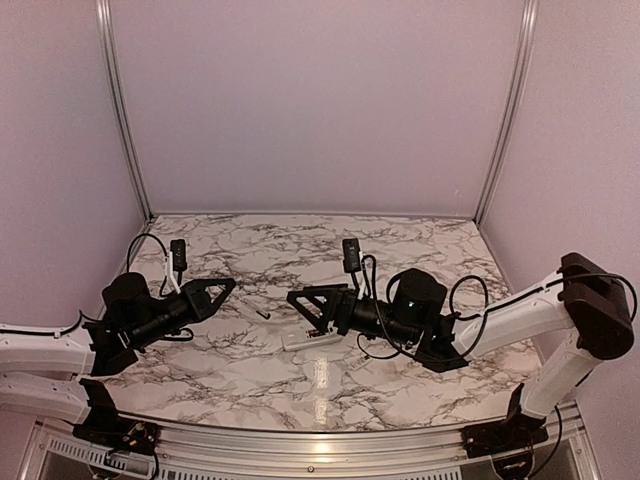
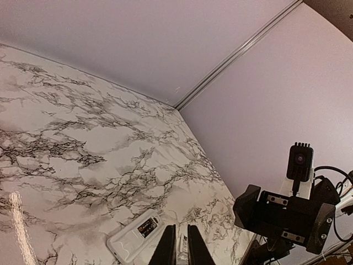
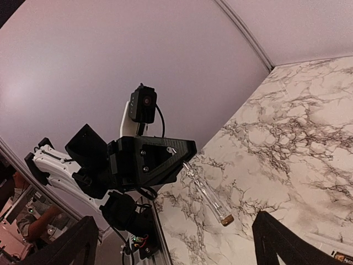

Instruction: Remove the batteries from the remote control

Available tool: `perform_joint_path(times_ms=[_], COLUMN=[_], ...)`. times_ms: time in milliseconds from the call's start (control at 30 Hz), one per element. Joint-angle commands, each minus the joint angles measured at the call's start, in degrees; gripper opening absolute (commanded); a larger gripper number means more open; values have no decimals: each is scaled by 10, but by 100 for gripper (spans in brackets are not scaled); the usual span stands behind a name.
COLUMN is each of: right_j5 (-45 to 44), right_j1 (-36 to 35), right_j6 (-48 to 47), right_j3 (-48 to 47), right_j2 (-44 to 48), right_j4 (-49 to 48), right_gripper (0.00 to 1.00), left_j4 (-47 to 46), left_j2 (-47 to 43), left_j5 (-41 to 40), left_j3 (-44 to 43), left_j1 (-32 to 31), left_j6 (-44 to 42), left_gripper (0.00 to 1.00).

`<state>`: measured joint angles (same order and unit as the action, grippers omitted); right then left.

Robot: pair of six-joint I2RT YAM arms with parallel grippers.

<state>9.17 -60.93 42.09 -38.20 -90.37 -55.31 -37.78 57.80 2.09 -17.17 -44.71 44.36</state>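
Left end effector (image 1: 228, 285) clamped closed, right end effector (image 1: 303, 315) spread wide, facing inward.

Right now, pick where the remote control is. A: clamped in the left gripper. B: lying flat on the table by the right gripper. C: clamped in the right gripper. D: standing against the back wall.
B: the remote control lies flat on the table, in neither gripper; the right gripper is open beside it, the left gripper shut on a thin rod.

table (image 1: 400, 250): glossy marble-patterned surface
remote control (image 2: 132, 238): smooth white plastic
left gripper (image 1: 228, 286): matt black plastic
rod (image 3: 207, 190): clear, glassy
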Motion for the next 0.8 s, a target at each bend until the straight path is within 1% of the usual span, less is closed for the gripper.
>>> perform_joint_path(times_ms=[0, 200, 467, 633, 767], right_j5=[35, 61, 124, 138, 140], right_j1=[3, 2, 1, -7, -12], right_j6=[89, 139, 191, 183, 180], right_j3=[-6, -29, -80, -106, -116], right_j2=[-42, -100, -171, -194, -201], right_j4=[-113, -180, -254, -271, -285], right_gripper=[95, 92, 91, 87, 82], left_j4=[-41, -63, -85, -98, -125], left_j2=[-16, -37, -75, -79, -77], left_j5=[24, 36, 71, 93, 104], left_j3=[13, 27, 41, 42, 48], left_j1=[3, 3, 3, 3, 3], left_j6=[7, 21, 43, 55, 61], left_gripper=[0, 0, 0, 0, 0])
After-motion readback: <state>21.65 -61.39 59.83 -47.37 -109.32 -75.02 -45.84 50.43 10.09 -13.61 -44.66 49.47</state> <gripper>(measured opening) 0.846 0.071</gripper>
